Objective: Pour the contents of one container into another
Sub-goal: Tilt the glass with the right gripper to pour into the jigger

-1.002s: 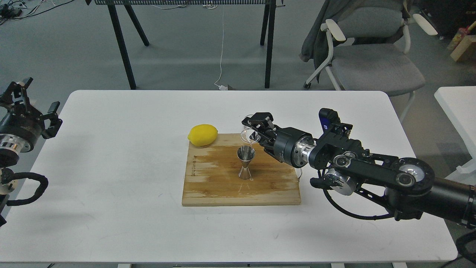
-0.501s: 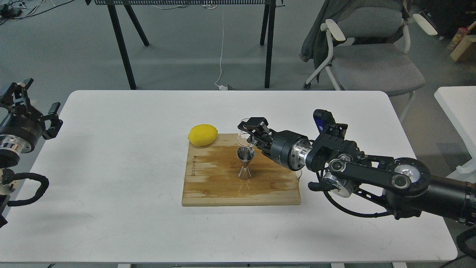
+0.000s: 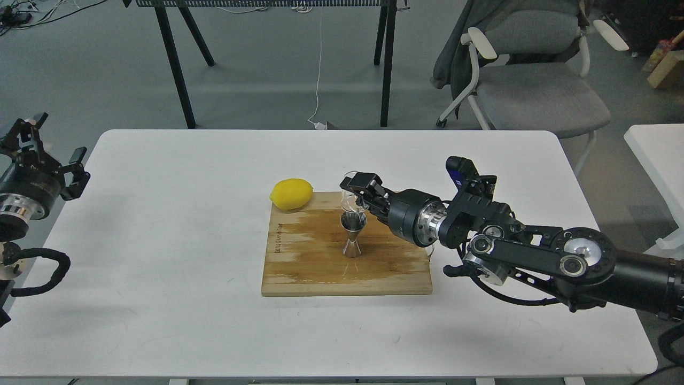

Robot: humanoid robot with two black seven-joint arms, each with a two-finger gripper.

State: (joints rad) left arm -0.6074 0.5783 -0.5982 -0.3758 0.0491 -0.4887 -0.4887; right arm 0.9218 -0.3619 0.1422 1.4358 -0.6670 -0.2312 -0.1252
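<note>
The steel jigger (image 3: 352, 235) stands upright on the wooden cutting board (image 3: 299, 267), near its middle. Just above and behind its mouth hangs the clear glass cup (image 3: 350, 193), tipped over the jigger, with my right gripper (image 3: 359, 193) shut on it from the right. The cup's rim lies close over the jigger's top cone. My left gripper (image 3: 43, 147) is held up at the far left, beyond the table's edge, with its fingers spread open and nothing between them.
A yellow lemon (image 3: 291, 193) lies at the board's far left corner, partly on the white table (image 3: 160, 299). A grey chair (image 3: 534, 80) and black trestle legs (image 3: 176, 64) stand behind the table. Another white table (image 3: 660, 155) is at the right.
My right gripper with the glass cup has shifted a little to the left and rolled, so the cup sits more squarely above the jigger. The left arm has hardly moved.
</note>
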